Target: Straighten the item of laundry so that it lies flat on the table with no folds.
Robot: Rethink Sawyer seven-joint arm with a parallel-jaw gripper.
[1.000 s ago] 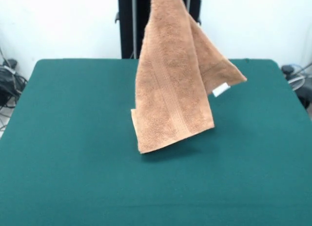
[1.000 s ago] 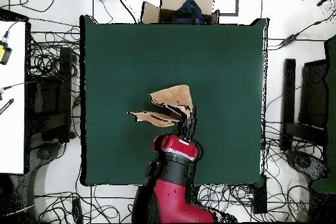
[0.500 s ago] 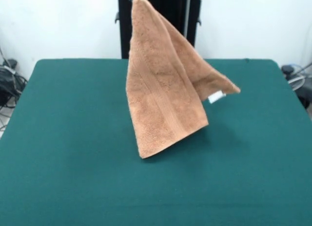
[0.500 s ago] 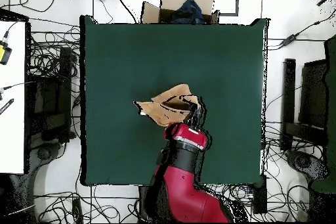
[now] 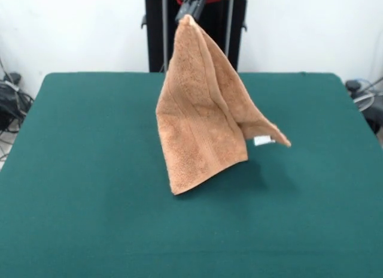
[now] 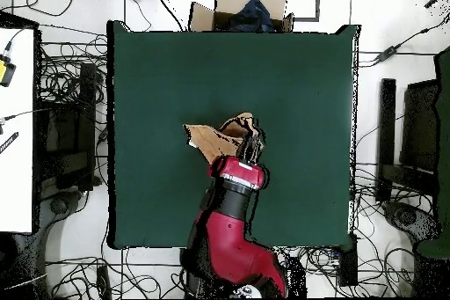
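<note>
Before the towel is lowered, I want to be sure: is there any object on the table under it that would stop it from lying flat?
Nothing visible does. The pincer holds the towel up by one corner, its lower corner about at the table, and the green surface around it is bare in both views.

Both views are brightly and evenly lit, with the white wall behind the table (image 5: 72, 170) in the front view close to washed out and no glare on the matte green top. The hanging towel (image 5: 203, 116) casts only a soft, diffuse shadow (image 5: 263, 173) on the felt toward the table's right edge in the front view, which points to light from above. The front view is in focus from the near edge to the far corners, while the overhead view is coarser, with the towel (image 6: 220, 138) there showing little texture.
</note>
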